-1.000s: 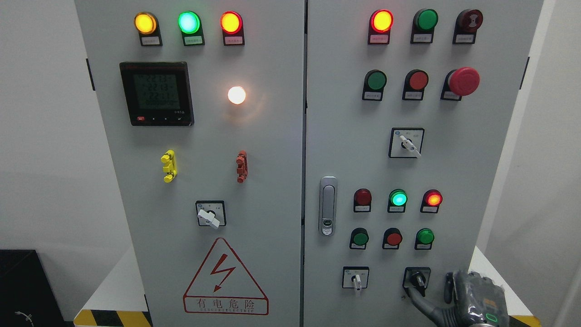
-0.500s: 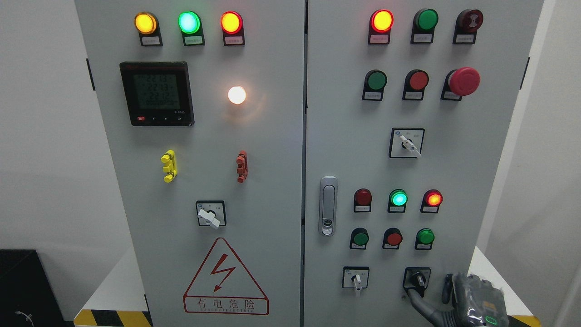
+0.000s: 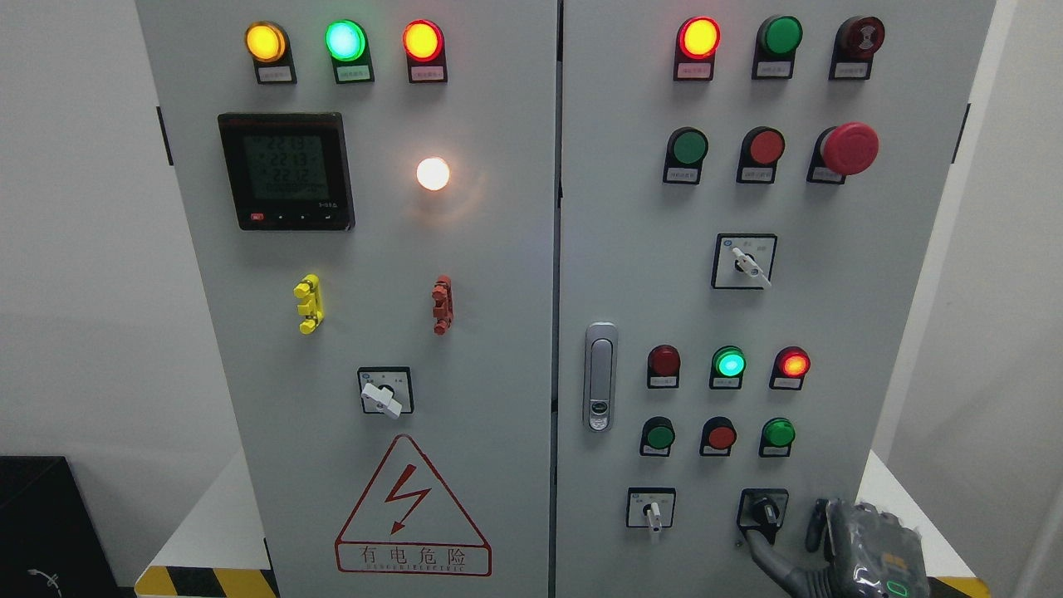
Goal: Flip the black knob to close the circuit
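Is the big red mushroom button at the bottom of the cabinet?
No, the big red mushroom button sits high on the cabinet's right door, far above the black knob.

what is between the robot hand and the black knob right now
Nothing visible. The right robot hand sits at the lower right, one finger already reaching up to the black knob; the panel face around it is bare.

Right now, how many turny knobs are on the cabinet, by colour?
White knobs: 3
Black knob: 1
Total: 4
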Robot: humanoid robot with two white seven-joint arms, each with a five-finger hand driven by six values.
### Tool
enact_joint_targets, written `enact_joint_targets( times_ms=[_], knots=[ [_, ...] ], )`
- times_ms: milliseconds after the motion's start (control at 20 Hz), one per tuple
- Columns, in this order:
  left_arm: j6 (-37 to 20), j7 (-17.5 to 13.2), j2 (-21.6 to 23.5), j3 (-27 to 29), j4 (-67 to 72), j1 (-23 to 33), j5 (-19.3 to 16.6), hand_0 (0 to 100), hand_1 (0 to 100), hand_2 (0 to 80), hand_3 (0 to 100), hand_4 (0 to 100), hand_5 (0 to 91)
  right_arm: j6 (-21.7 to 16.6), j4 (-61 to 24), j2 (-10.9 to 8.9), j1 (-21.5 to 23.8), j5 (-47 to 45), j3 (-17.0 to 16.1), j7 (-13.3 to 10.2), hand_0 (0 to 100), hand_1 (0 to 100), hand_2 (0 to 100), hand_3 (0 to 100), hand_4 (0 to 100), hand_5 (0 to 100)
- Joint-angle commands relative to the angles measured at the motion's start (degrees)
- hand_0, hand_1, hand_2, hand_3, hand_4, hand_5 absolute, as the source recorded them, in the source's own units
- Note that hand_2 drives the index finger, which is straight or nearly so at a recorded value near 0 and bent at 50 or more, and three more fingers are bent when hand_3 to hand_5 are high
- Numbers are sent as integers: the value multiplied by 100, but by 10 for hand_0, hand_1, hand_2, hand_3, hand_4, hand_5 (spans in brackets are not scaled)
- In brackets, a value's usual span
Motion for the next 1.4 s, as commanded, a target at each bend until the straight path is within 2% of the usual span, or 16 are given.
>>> enact_joint_targets(
  times_ms=[0, 250, 450, 550, 600, 700, 850, 1050, 1200, 1300, 1350],
  knots=[
    [3, 1, 0, -114, 132, 0, -123, 0, 0, 0, 0, 0, 0, -35, -249, 7, 162, -27, 292, -2, 0, 273, 758, 919, 734, 730],
    [3, 1, 0, -114, 123, 0, -114, 0, 0, 0, 0, 0, 0, -35, -617, 8, 452, -80, 432, -2, 0, 270, 751, 916, 733, 730],
    [3, 1, 0, -114, 132, 0, -123, 0, 0, 0, 0, 0, 0, -44, -969, 8, 794, -651, 600, -2, 0, 261, 706, 886, 719, 709],
    [3, 1, 0, -114, 132, 0, -123, 0, 0, 0, 0, 0, 0, -53, -1118, 8, 996, -966, 713, 7, 0, 250, 668, 848, 699, 665],
    [3, 1, 0, -114, 132, 0, -123, 0, 0, 0, 0, 0, 0, -70, -1224, 8, 1119, -1255, 740, 7, 0, 246, 646, 836, 689, 643],
    [3, 1, 0, -114, 123, 0, -123, 0, 0, 0, 0, 0, 0, -140, -1443, 7, 1383, -1748, 758, -11, 0, 242, 546, 784, 639, 529],
    [3, 1, 0, -114, 132, 0, -114, 0, 0, 0, 0, 0, 0, -394, -1611, 8, 1761, -2398, 767, -28, 0, 235, 471, 733, 595, 459],
    [3, 1, 0, -114, 132, 0, -123, 0, 0, 0, 0, 0, 0, -878, -1673, -1, 2148, -3698, 696, -99, 0, 231, 391, 666, 549, 381],
    [3, 1, 0, -114, 132, 0, -123, 0, 0, 0, 0, 0, 0, -1001, -1717, -10, 2351, -4419, 662, -99, 0, 222, 334, 600, 483, 308],
    [3, 1, 0, -114, 132, 0, -114, 0, 0, 0, 0, 0, 0, -1054, -1717, -19, 2491, -5235, 591, -29, 0, 218, 262, 489, 403, 250],
    [3, 1, 0, -114, 132, 0, -114, 0, 0, 0, 0, 0, 0, -1063, -1717, -28, 2579, -5683, 582, -2, 0, 215, 249, 464, 381, 241]
  ],
)
